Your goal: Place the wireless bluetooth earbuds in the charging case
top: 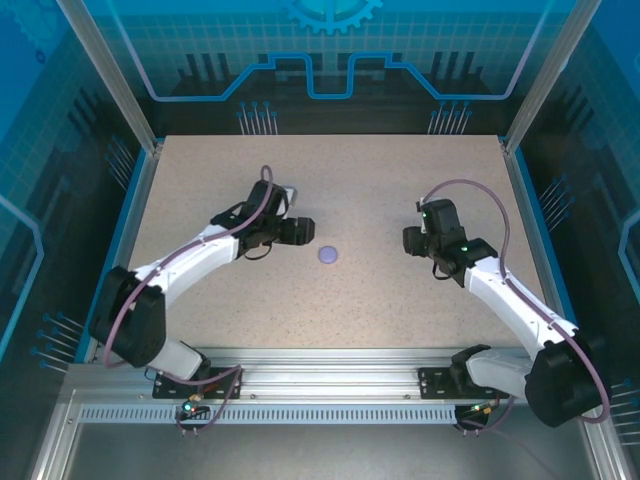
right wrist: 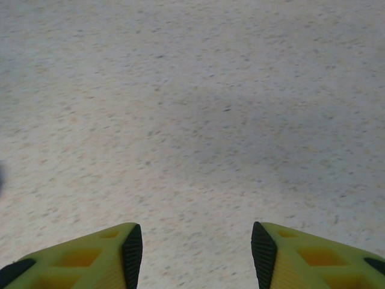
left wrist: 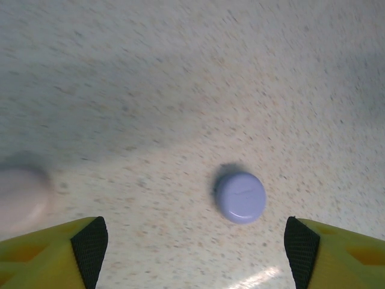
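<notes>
Jaws of the left gripper [top: 303, 231] point right across the desk [top: 200, 180] toward the lilac charging case [top: 329, 254], a small round disc lying flat just beside their tips, near mid-desk. The right gripper [top: 412, 240] sits well apart on the case's other side, facing left. Left wrist view: jaws spread wide, nothing between the black pads [left wrist: 90, 244]. The case lies ahead of them, slightly right of centre, lid apparently shut, clear of both pads. A pale pink blur [left wrist: 21, 198] at the left edge is too soft to identify. Right wrist view: jaws parted about halfway, empty, bare speckled desk ahead. Judgement: the step in hand looks like a grasp on the case, so it can be opened for the earbuds. To do it well, shift the left gripper a little right to centre the disc, drop low, and close slowly on opposite rim points. The smooth round shell will likely skid or squirt out if pinched off-centre. Right gripper best held off until the case is steady.
</notes>
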{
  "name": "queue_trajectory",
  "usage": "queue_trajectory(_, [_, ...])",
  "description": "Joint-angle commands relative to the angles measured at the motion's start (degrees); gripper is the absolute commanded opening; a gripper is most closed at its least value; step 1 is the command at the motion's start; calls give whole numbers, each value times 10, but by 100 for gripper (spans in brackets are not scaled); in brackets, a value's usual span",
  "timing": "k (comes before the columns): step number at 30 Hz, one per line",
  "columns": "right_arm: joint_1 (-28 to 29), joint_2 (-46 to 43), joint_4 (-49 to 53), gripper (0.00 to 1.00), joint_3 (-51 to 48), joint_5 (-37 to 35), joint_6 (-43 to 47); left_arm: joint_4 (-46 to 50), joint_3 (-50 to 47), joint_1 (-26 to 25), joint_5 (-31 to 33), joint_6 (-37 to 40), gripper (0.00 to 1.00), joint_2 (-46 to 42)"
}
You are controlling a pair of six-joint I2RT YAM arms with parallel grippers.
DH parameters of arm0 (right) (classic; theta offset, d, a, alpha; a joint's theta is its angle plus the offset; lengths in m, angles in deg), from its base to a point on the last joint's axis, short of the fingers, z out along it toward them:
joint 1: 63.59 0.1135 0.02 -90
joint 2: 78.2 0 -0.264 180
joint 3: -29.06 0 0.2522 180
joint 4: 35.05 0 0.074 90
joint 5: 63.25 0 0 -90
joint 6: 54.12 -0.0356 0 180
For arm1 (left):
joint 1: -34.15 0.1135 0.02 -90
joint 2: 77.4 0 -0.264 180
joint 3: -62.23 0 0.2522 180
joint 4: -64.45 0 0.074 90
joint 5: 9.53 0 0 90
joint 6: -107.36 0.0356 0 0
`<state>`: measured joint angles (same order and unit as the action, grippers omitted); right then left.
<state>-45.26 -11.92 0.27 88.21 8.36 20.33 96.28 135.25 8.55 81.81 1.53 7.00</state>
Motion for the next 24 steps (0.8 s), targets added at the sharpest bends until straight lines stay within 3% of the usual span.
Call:
queue_trajectory(1, [-32, 6, -84, 56, -25, -35, 31, -18, -35, 24, 68, 45, 80, -35])
queue_trajectory(12, [-128, 29, -300, 61, -135, 56, 93, -141, -140, 103, 174, 128, 86, -115])
queue_trajectory(16, [-143, 56, -365, 62, -156, 88, 98, -225, -192, 137, 167, 172, 86, -121])
queue_trajectory(24, [-145, 98, -502, 64, -190, 110, 131, -413, -287, 199, 94, 196, 87, -102])
